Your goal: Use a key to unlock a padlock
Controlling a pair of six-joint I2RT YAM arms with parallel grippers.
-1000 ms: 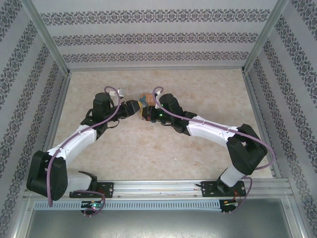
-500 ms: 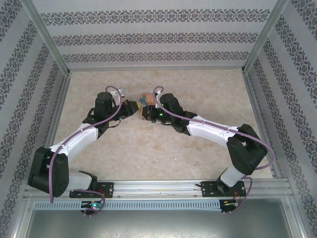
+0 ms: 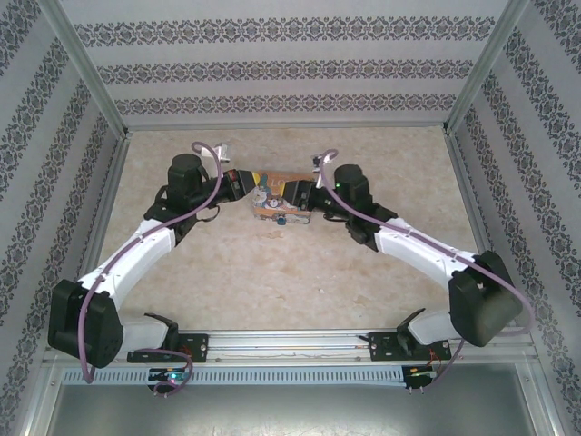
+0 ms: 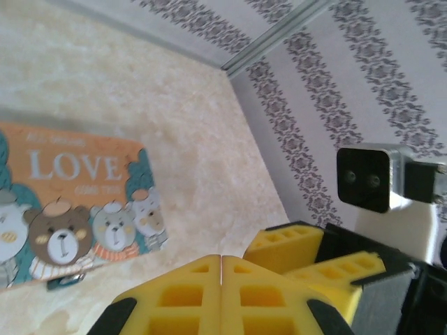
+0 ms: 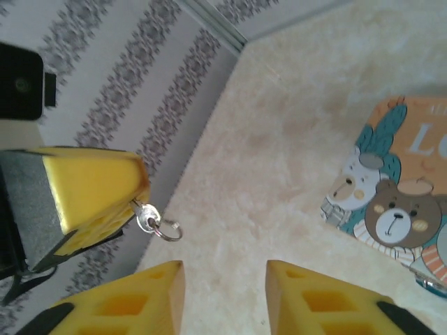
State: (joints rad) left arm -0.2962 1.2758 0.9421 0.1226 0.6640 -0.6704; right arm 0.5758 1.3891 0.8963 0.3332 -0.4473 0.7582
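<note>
**Kid:** Where is the padlock [image 3: 283, 219]?

**Helper:** On the clasp at the near edge of the LOVE tin [image 4: 77, 174].

**Kid:** And the key [image 5: 147, 218]?

**Helper:** The left jaws are pinched shut on it. The right jaws stand a little apart, holding nothing.

**Kid:** What could go wrong?

**Helper:** The key is held by a tiny bit. It could twist or slip out. The padlock might swing when poked.

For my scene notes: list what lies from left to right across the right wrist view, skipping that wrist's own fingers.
Yellow-fingered left gripper, shut → small silver key with a ring, pinched at the gripper's tip → orange rectangular LOVE tin with cartoon bears.
</note>
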